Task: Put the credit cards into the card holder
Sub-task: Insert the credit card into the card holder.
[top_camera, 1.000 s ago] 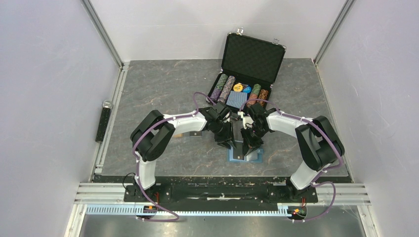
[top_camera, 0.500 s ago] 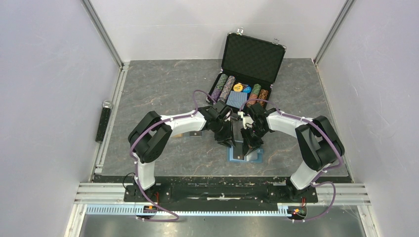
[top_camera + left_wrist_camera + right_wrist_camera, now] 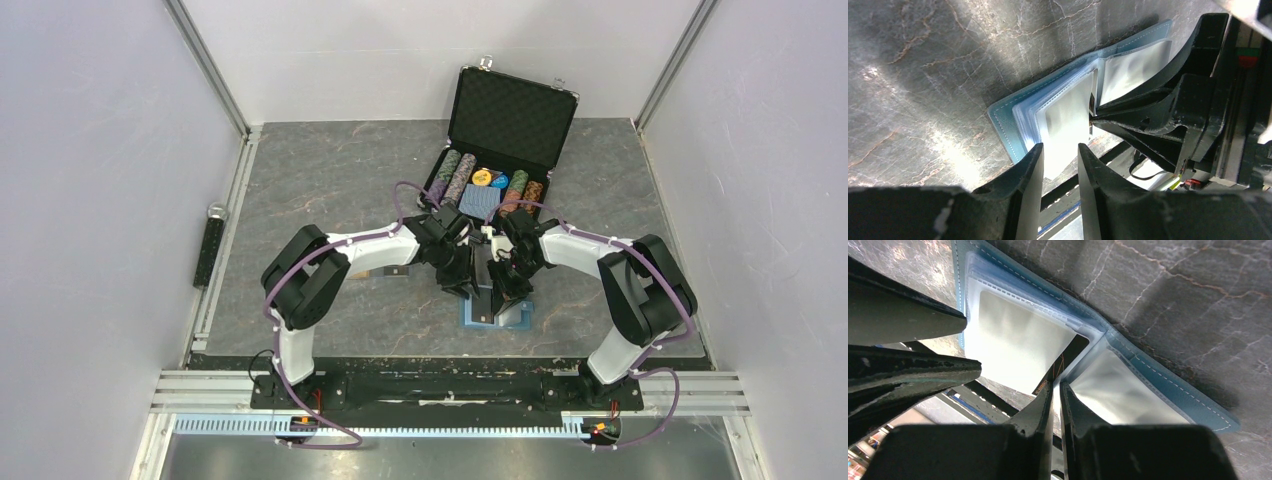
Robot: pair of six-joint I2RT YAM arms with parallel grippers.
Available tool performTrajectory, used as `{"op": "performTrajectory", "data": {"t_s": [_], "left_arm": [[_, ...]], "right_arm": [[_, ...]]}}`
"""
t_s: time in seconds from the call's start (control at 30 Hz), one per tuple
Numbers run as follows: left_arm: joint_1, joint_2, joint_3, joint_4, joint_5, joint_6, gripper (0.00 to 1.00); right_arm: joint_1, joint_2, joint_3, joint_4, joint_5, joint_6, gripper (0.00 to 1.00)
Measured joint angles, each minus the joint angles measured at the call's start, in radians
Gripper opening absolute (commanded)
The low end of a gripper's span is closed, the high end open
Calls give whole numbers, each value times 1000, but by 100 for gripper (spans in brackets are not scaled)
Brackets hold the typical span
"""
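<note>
**Card holder**: lies opened flat on the grey marbled table, at the near middle, between the 2 arms. The teal cover faces down. Clear plastic sleeves fan up from the centre fold.

**Right gripper**: jaws closed at a clear sleeve's edge by the holder's fold, beside a black card. The card lies flat in the holder's left sleeve, with its right edge along the fold. Thin orange lines mark the card's face; any lettering is too small to read.

**Left gripper**: jaws part way apart, over the sleeves on the holder's left side. A pale sleeve shows in the gap. Whether it is gripped cannot be told.

**Rear of table:** 1 black case with its lid raised, holding rows of striped chips and a blue patterned deck. No print on them is legible.
</note>
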Motion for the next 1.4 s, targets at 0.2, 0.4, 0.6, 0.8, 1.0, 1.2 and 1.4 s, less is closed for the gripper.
{"op": "performTrajectory", "data": {"t_s": [0.2, 0.4, 0.6, 0.8, 1.0, 1.2, 1.4], "left_arm": [[-1, 14, 19, 0, 1, 4, 31], [-7, 31, 37, -5, -1, 6, 41], [-10, 31, 44, -44, -30, 13, 39], [-11, 32, 46, -60, -51, 14, 33], [-12, 52, 55, -58, -48, 22, 20], [-12, 53, 56, -45, -42, 31, 8], [-12, 50, 56, -37, -35, 35, 2]], "right_arm": [[0, 0, 0, 1, 0, 0, 10], [0, 0, 0, 1, 0, 0, 10], [0, -1, -2, 2, 0, 0, 10], [0, -1, -3, 4, -1, 0, 10], [-1, -3, -5, 6, -3, 0, 9], [-1, -3, -5, 5, -3, 0, 10], [-1, -3, -5, 2, -3, 0, 11]]}}
